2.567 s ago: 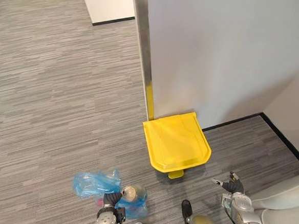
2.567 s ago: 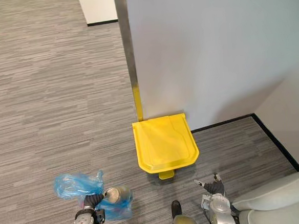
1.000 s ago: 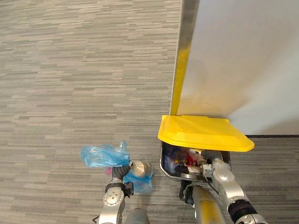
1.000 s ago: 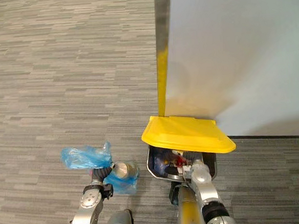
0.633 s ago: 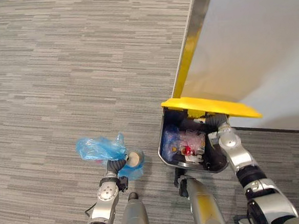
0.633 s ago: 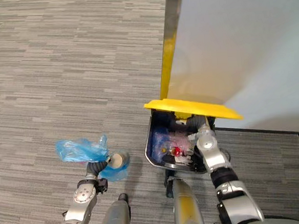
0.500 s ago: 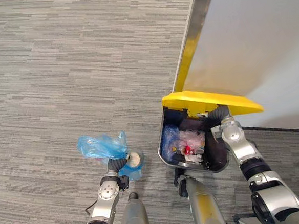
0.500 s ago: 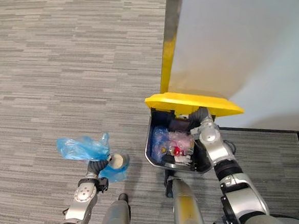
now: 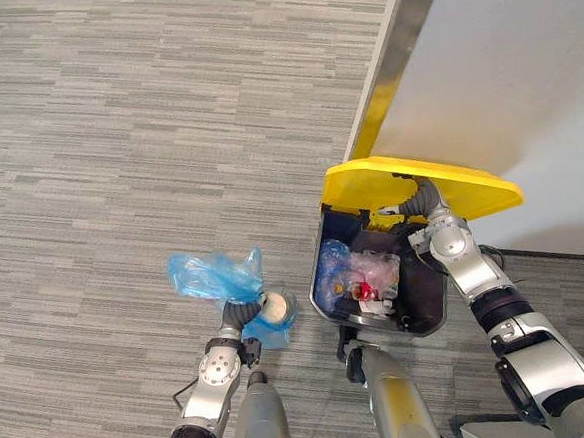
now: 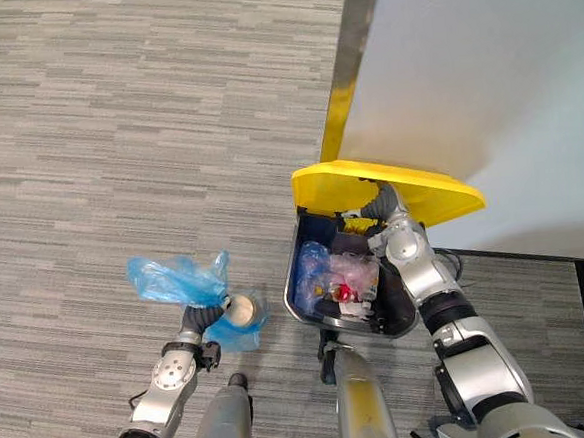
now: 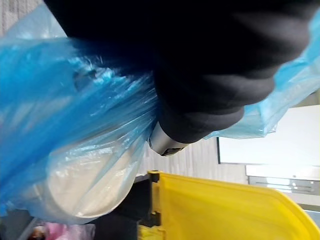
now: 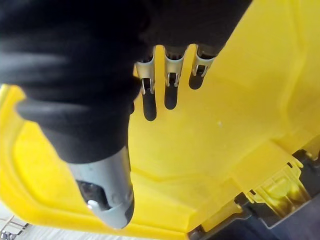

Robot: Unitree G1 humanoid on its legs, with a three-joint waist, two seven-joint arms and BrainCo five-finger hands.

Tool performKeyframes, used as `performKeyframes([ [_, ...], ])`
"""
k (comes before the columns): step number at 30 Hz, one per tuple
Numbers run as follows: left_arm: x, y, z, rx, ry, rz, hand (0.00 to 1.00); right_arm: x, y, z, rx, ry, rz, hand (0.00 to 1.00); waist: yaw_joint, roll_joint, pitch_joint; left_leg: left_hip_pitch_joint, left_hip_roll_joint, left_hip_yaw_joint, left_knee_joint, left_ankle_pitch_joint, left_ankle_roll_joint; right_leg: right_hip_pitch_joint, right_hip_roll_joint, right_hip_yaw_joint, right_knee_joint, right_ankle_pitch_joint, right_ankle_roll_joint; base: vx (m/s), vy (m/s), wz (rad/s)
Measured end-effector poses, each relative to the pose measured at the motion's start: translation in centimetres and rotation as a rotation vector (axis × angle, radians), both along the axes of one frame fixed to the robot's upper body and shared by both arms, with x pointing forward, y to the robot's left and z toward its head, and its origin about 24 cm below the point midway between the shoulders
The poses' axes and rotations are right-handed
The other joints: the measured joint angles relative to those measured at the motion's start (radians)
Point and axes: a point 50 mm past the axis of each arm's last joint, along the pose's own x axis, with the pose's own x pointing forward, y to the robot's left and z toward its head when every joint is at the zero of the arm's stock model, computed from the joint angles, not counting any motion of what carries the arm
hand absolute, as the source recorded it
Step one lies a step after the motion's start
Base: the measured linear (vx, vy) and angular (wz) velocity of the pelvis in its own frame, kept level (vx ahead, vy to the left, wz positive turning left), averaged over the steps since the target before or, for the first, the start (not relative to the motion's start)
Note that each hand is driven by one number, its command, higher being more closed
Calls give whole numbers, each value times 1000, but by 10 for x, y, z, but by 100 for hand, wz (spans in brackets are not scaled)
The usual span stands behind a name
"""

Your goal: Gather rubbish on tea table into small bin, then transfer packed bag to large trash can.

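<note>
1. Grey striped carpet (image 9: pixel 116 141) covers the floor. A white wall (image 9: pixel 522 63) with a metal strip (image 9: pixel 401 61) along its edge stands at twelve to one o'clock.
2. One large trash can (image 9: pixel 428 305), with dark walls, stands at the foot of that wall. Its one yellow lid (image 9: pixel 470 188) is tipped up, and rubbish (image 9: pixel 371 272) shows inside (blue, pinkish and red bits).
3. In the eye views the right hand (image 12: pixel 100 60) reaches under the lid. Its wrist view adds that the fingers (image 12: pixel 171 75) are straight, with their dark tips at the lid's yellow underside. They grip nothing.
4. One blue bag (image 9: pixel 211 275) is at nine o'clock of the can, apart from it and above the carpet. The left hand (image 9: pixel 240 313) is clenched on the bag's bunched plastic.
5. The left wrist view shows from close up the plastic crumpled against the hand's dark cover. One pale round thing (image 11: pixel 85 185) lies inside the bag, and the yellow lid shows beyond it.
</note>
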Motion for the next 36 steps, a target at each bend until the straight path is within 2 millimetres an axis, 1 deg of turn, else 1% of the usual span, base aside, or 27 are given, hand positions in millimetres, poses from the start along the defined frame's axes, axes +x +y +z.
performKeyframes([
  [2,4,-16,11,-25,-49,-67,100,2,0,5,-39,-8,11,0,-2,-2,10,0,0,0,5,-2,1,2,0,0,0,0,1,0,0,0],
  [5,9,-35,22,-34,-93,-162,100,6,-1,10,-73,-14,12,0,-4,-2,16,-3,-1,1,12,-4,2,4,0,1,-5,3,6,0,0,0],
  [6,12,-45,28,-37,-115,-206,100,7,-1,11,-79,-14,10,0,-6,-1,17,-3,-1,1,13,-4,2,8,2,1,-15,7,10,0,0,0],
  [7,15,-57,35,-46,-142,-246,100,9,0,13,-87,-18,11,0,-13,-1,27,1,-1,1,17,-5,3,18,2,1,-22,11,13,0,0,0],
  [8,17,-62,39,-49,-157,-265,100,10,1,15,-89,-22,13,0,-17,-1,32,1,-1,1,22,-8,6,22,2,1,-27,15,12,-11,39,-3],
  [9,19,-72,47,-55,-192,-304,100,12,3,20,-92,-34,18,0,-24,-1,42,-4,-1,4,36,-17,7,23,4,4,-33,27,5,-25,56,-12],
  [10,23,-83,57,-57,-228,-345,100,14,4,26,-94,-51,22,0,-29,0,59,-6,-4,10,50,-24,9,24,4,13,-33,33,9,-30,62,-17],
  [11,25,-88,62,-59,-245,-363,100,16,5,29,-95,-59,24,0,-30,-1,67,-6,-6,15,55,-26,10,24,4,19,-34,36,9,-43,82,-26],
  [12,31,-103,77,-66,-298,-409,100,19,8,38,-106,-85,30,0,-35,-1,87,-7,-11,28,73,-35,18,23,4,34,-37,47,9,-39,69,-22],
  [15,37,-115,93,-65,-357,-449,100,24,15,49,-134,-106,50,0,-56,0,103,-17,-18,39,86,-40,25,21,2,46,-54,63,10,-39,59,-16],
  [16,41,-121,102,-64,-387,-462,100,26,17,54,-136,-119,54,0,-56,1,107,-22,-20,54,92,-43,29,14,4,59,-61,72,13,-42,64,-22],
  [17,43,-127,110,-64,-416,-474,100,28,19,60,-137,-136,57,0,-58,6,118,-28,-22,57,105,-48,32,12,4,64,-63,78,7,-26,49,-20],
  [18,45,-129,114,-63,-431,-476,100,29,20,64,-137,-146,60,0,-61,6,126,-30,-25,58,110,-50,35,10,3,67,-63,81,4,-32,40,-15],
  [19,51,-134,122,-46,-456,-483,100,31,21,73,-144,-169,62,0,-69,5,129,-51,-33,61,121,-51,37,-10,0,78,-62,89,5,-37,31,-13],
  [21,59,-138,124,-19,-460,-479,100,33,22,84,-153,-195,66,0,-75,7,132,-76,-36,67,139,-54,40,-29,-2,85,-62,96,14,-40,18,-11],
  [22,64,-140,124,2,-451,-476,100,34,27,91,-173,-212,81,0,-83,6,141,-90,-36,66,155,-59,39,-37,-1,87,-62,101,11,-34,8,-6],
  [24,72,-143,126,33,-441,-475,100,36,29,103,-210,-241,88,0,-91,7,165,-102,-36,67,178,-70,38,-45,0,90,-58,105,8,-45,4,-7],
  [26,80,-149,127,75,-434,-474,100,38,33,121,-251,-287,99,0,-93,7,166,-162,-37,75,218,-82,41,-100,2,102,-45,112,12,-71,-10,-14],
  [27,82,-151,127,81,-426,-472,100,38,34,125,-253,-298,102,0,-93,7,166,-174,-37,78,224,-83,41,-111,2,106,-44,115,13,-47,-18,-15],
  [29,89,-159,129,117,-412,-475,100,38,43,138,-288,-342,126,0,-97,8,186,-208,-33,84,249,-92,39,-142,6,111,-40,119,16,-34,-19,-11],
  [32,93,-167,134,133,-414,-483,100,31,56,151,-315,-411,175,0,-102,8,187,-274,-24,87,292,-105,39,-200,10,114,-24,120,17,-20,-20,-10],
  [33,94,-169,135,140,-408,-485,100,27,62,155,-317,-437,199,0,-103,8,189,-302,-12,90,315,-114,36,-220,16,114,-20,125,17,12,-13,-18],
  [34,95,-169,133,145,-395,-483,100,25,69,157,-326,-455,225,0,-104,7,191,-319,-1,91,333,-124,32,-237,25,114,-10,126,14,20,-15,-16],
  [35,96,-169,132,148,-388,-482,100,24,71,157,-329,-459,233,0,-104,7,191,-325,1,91,339,-126,32,-241,27,114,-6,126,14,30,-19,-16],
  [36,97,-168,127,150,-362,-472,100,20,79,160,-333,-481,263,0,-103,8,192,-341,7,94,356,-134,31,-264,33,117,12,124,15,36,-41,-17],
])
